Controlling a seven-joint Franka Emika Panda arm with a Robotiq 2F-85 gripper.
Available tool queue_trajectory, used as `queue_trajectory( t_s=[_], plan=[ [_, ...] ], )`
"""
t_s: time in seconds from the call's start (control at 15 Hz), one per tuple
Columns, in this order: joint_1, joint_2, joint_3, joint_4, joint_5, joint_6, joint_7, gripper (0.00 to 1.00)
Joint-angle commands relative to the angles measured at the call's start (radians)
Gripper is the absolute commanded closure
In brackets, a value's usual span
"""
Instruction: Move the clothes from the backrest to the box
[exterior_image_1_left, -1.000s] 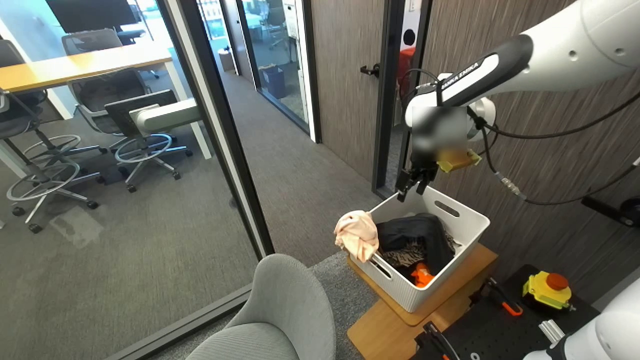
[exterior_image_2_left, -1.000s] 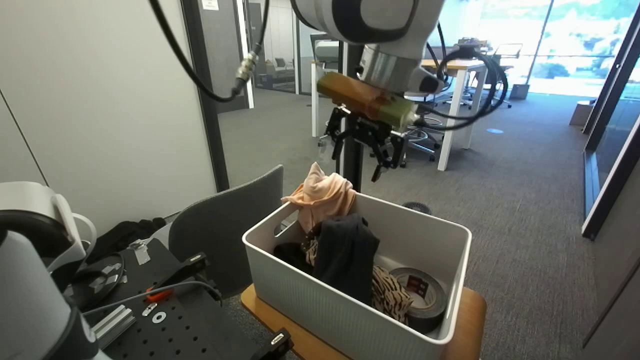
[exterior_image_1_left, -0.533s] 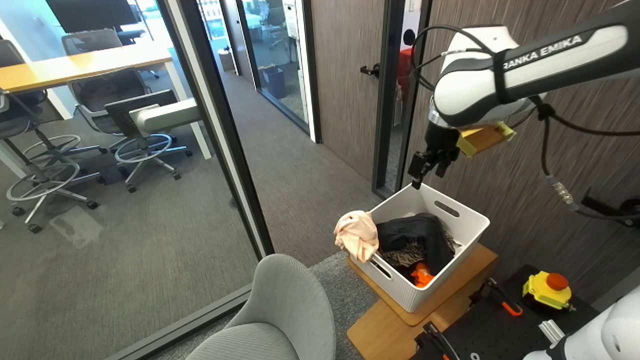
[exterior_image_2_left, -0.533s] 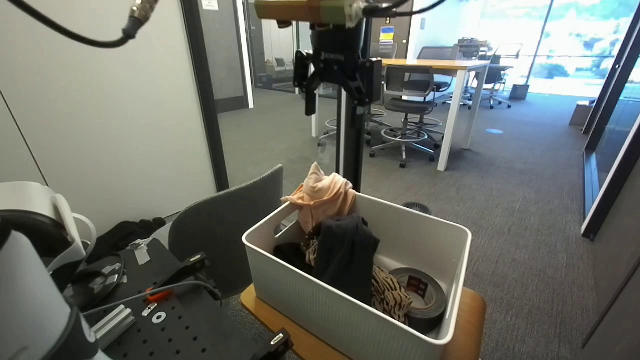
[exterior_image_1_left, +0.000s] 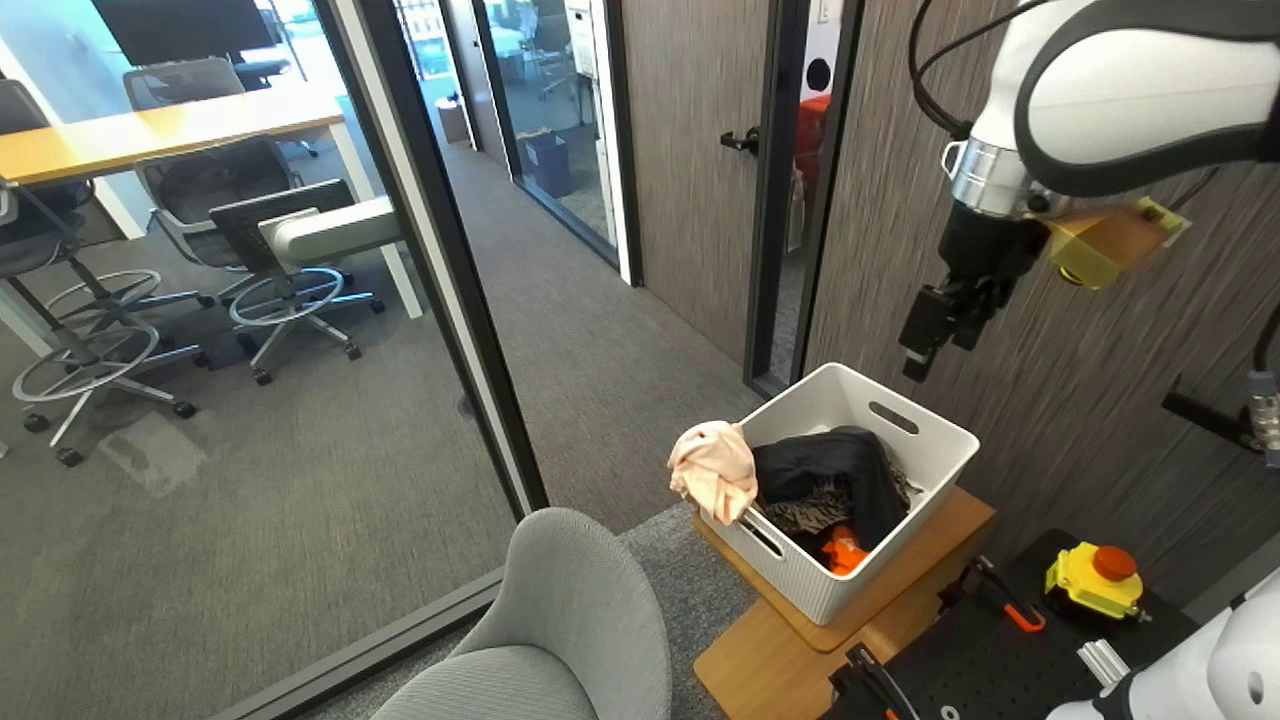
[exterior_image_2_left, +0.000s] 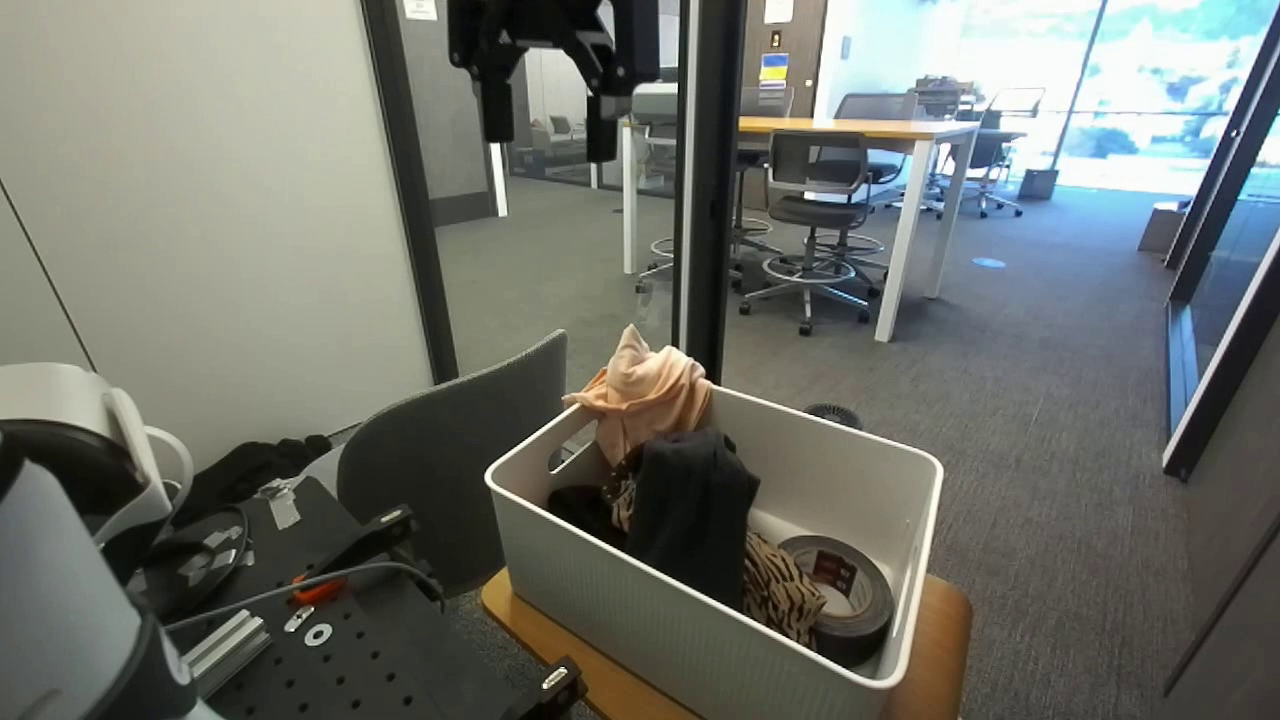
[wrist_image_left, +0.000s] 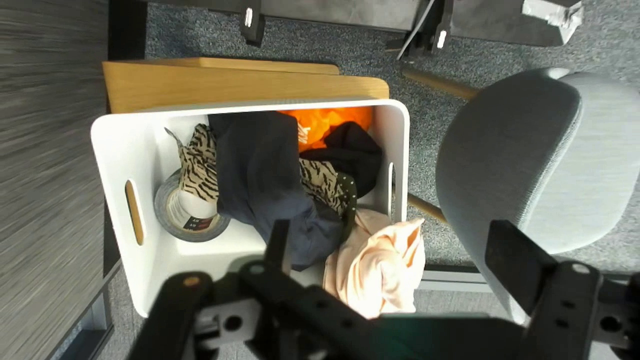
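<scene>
In an exterior view the peach garment (exterior_image_2_left: 650, 390) drapes over the topmost corner of the white ribbed box (exterior_image_2_left: 640, 620), part inside, part hanging outside, the two portions probably balancing each other across the edge. Since it lies there, not on the gray chair backrest (exterior_image_1_left: 590, 590), the move looks nearly complete, though it may need tucking inward. Inside, a dark garment (wrist_image_left: 260, 170) lies across tiger-striped fabric (wrist_image_left: 197, 165), which likely props it up. The arm (exterior_image_1_left: 1150, 100) enters from the upper right of an exterior view, wrist bent so the pincer (exterior_image_2_left: 549, 133) points downward, apart from both garments, its fingers (wrist_image_left: 515, 260) spread wide and holding nothing.
</scene>
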Motion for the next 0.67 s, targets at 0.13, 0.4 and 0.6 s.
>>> queue_trajectory(
  t_s=[0.13, 0.4, 0.6],
  plan=[
    [0.014, -0.127, -0.026, -0.046, -0.033, -0.082, 0.014, 0.0],
    [0.021, -0.108, -0.036, -0.044, -0.021, -0.076, 0.015, 0.0],
    [0.02, -0.114, -0.039, -0.048, -0.021, -0.076, 0.016, 0.0]
  ],
)
